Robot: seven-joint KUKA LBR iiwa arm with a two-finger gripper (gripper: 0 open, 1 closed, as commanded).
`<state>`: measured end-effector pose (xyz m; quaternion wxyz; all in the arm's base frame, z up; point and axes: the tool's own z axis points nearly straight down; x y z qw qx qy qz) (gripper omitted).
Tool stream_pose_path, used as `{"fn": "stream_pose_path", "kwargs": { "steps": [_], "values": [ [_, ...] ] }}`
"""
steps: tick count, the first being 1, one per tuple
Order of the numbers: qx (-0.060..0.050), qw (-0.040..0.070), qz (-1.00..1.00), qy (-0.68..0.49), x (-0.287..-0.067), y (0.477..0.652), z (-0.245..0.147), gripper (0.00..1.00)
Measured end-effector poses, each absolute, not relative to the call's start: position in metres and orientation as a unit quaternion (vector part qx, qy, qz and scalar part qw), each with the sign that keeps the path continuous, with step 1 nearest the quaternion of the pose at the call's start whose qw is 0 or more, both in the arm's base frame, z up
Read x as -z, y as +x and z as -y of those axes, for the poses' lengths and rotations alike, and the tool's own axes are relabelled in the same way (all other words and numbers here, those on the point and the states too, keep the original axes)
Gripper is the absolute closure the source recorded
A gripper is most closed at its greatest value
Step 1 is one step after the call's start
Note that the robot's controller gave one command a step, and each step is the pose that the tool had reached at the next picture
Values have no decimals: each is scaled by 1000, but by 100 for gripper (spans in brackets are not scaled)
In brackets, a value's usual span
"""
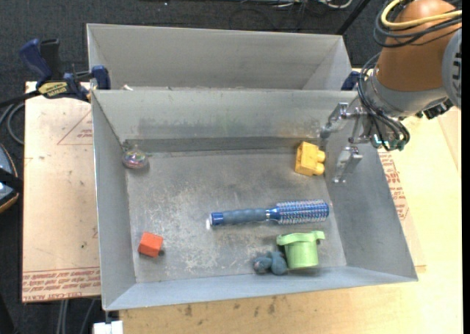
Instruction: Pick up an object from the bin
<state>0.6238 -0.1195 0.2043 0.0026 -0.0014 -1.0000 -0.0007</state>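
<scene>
My gripper [334, 154] hangs over the right side of the bin, near the back right corner, its two fingers spread apart with nothing between them. Just to its left a yellow toy block [309, 159] lies on the bin floor, close to the fingertips but apart from them. Further toward the front, a blue hairbrush [268, 215] lies flat with its bristled head pointing right.
A green cup-shaped piece [301, 249] and a grey-blue lump [270, 264] sit by the front wall. An orange-red cube [150, 244] lies front left. A small clear pinkish ball [135, 158] rests in the back left corner. The arm's orange cover stands above the right rim.
</scene>
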Motion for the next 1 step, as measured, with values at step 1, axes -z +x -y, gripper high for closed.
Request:
{"fn": "stream_pose_path", "kwargs": {
  "steps": [1],
  "values": [
    [2, 4, 1000, 6, -138, 579, 81, 0]
  ]
}}
